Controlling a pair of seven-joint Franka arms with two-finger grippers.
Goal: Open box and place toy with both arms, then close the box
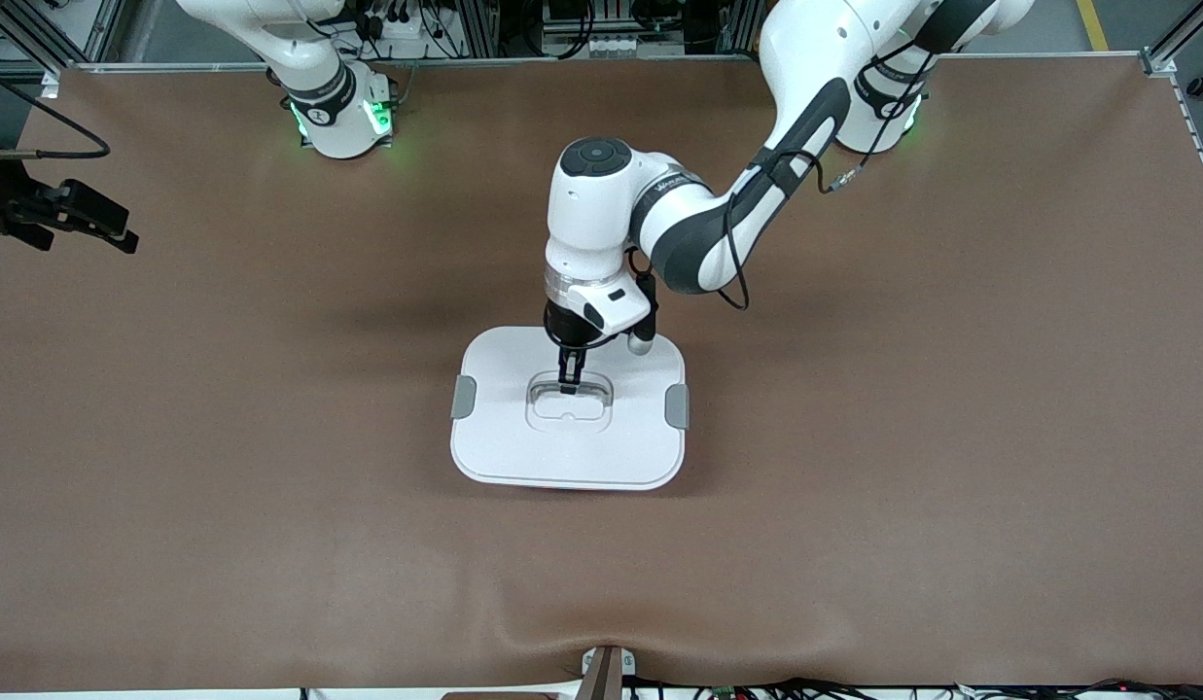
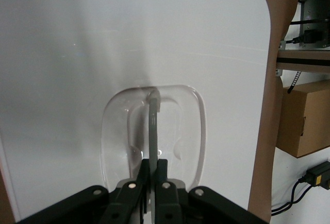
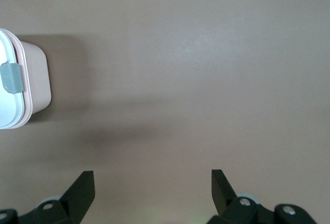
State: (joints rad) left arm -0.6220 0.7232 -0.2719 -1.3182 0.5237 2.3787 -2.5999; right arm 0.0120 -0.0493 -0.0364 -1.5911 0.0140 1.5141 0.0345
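Observation:
The box (image 1: 523,447) hangs a little above the middle of the table with its white lid (image 2: 77,80) on and a grey clip (image 1: 463,397) at each end. My left gripper (image 1: 570,381) reaches down into the lid's recess and is shut on the thin grey handle (image 2: 153,126), which stands up between its fingers (image 2: 166,170). My right gripper (image 1: 95,222) hangs open over bare table toward the right arm's end, well apart from the box. The right wrist view shows the box's pink wall (image 3: 33,80) and one clip (image 3: 11,77) off to one side of that gripper (image 3: 152,183). The toy is out of view.
Brown table surface (image 1: 854,486) surrounds the box on all sides. A small bracket (image 1: 606,671) sits at the table edge nearest the front camera. In the left wrist view a cardboard carton (image 2: 304,118) and cables lie off the table.

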